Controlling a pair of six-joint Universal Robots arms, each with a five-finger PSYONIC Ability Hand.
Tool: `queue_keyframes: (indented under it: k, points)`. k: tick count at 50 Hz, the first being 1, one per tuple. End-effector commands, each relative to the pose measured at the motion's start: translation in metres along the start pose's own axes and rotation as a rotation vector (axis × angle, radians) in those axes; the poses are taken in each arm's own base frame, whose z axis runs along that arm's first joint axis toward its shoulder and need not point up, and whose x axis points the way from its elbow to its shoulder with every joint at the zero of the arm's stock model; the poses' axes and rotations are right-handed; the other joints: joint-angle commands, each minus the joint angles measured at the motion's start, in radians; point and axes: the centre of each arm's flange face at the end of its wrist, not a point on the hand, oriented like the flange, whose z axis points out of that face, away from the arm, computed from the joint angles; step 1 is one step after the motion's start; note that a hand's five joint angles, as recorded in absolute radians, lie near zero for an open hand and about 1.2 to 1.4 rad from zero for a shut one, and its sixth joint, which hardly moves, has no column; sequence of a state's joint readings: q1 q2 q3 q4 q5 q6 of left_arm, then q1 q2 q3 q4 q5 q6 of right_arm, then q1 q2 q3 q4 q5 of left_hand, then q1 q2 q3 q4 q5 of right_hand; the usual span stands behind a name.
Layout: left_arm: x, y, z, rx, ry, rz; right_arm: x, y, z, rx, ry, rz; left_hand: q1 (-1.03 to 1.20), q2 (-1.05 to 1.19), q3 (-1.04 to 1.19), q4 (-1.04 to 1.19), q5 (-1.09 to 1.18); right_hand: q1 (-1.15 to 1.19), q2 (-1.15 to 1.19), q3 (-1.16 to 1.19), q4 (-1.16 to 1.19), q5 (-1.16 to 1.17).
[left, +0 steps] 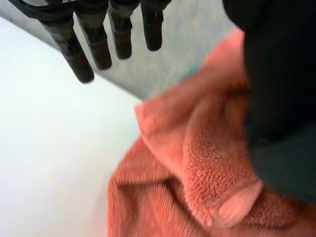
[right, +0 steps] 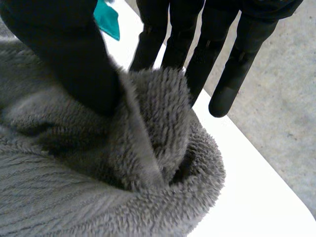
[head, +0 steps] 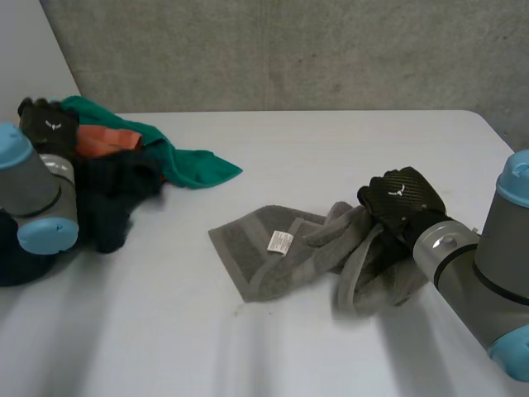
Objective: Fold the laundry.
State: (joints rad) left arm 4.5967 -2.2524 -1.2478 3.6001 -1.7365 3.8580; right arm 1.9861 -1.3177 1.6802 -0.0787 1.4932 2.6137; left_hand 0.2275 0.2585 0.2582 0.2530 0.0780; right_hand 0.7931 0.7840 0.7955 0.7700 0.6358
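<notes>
The right hand's (head: 405, 198) fingers (right: 173, 49) are straight and stand on the far side of a raised ridge of the grey towel (right: 98, 187), with the thumb (right: 69, 64) pressed into the near side, so the fold is pinched between them. One finger reaches past the ridge and hangs free over the white surface (head: 331, 149). In the head view this hand sits on the bunched right end of the towel. From there the cloth runs in loose folds toward the middle of the surface, ending in a flatter part with a small white label (head: 281, 241) facing up.

The left hand's (head: 48, 124) fingers (left: 81, 64) are straight, slightly spread and hold nothing. They hang above the surface just beside an orange cloth (left: 187, 168). That cloth lies in a heap at the far left with a green cloth (head: 194, 165) trailing out toward the middle and a black cloth (head: 111, 203) on the near side, well apart from the grey towel.
</notes>
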Motion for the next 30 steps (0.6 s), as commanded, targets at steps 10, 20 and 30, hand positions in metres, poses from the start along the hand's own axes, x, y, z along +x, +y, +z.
queue_keyframes:
  k: [10,20,30]
  points:
    - [0.029,-0.125,-0.165,0.153,0.51,-0.293,0.037,-0.051,-0.049,0.051,0.016,0.037,-0.014,-0.045,-0.045,-0.04,-0.039,-0.619,-0.609,-0.621,-0.595,-0.636]
    - [0.13,-0.16,-0.212,0.334,0.917,-0.299,0.073,-0.023,-0.058,-0.191,0.047,0.315,-0.017,-0.048,-0.048,-0.042,-0.042,-0.619,-0.609,-0.621,-0.595,-0.636]
    - [0.205,-0.137,-0.212,0.26,1.13,-0.259,0.056,0.015,-0.057,-0.261,-0.017,0.197,-0.035,-0.066,-0.065,-0.06,-0.06,-0.619,-0.609,-0.621,-0.595,-0.636]
